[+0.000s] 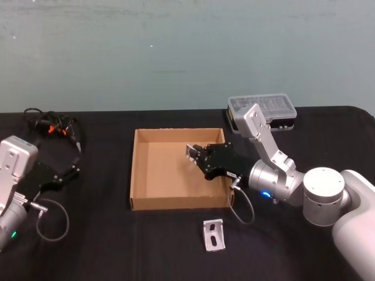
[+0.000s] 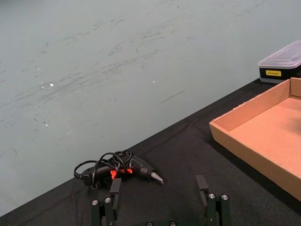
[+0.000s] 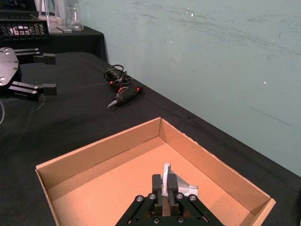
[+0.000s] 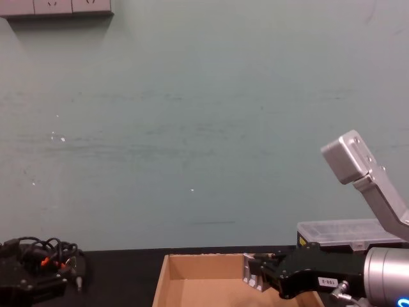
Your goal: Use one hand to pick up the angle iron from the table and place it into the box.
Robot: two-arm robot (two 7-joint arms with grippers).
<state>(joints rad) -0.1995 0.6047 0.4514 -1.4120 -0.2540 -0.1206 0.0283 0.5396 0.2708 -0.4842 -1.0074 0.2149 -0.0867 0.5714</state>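
Observation:
A silver angle iron (image 1: 191, 152) is held by my right gripper (image 1: 194, 154), which is shut on it inside the tan cardboard box (image 1: 134, 175), over the floor's far right part. In the right wrist view the angle iron (image 3: 176, 186) stands upright between the fingers, low over the box floor (image 3: 103, 193). The chest view has the angle iron (image 4: 250, 274) mostly below the box's back rim (image 4: 192, 259). A second angle iron (image 1: 214, 235) lies on the black table (image 1: 105, 246) in front of the box. My left gripper (image 1: 74, 168) rests open at the far left.
A black plastic case with a clear lid (image 1: 261, 111) stands behind the box to the right. A glue-gun-like tool in a tangle of black cables (image 1: 53, 126) lies at the back left, beyond my left gripper (image 2: 160, 190).

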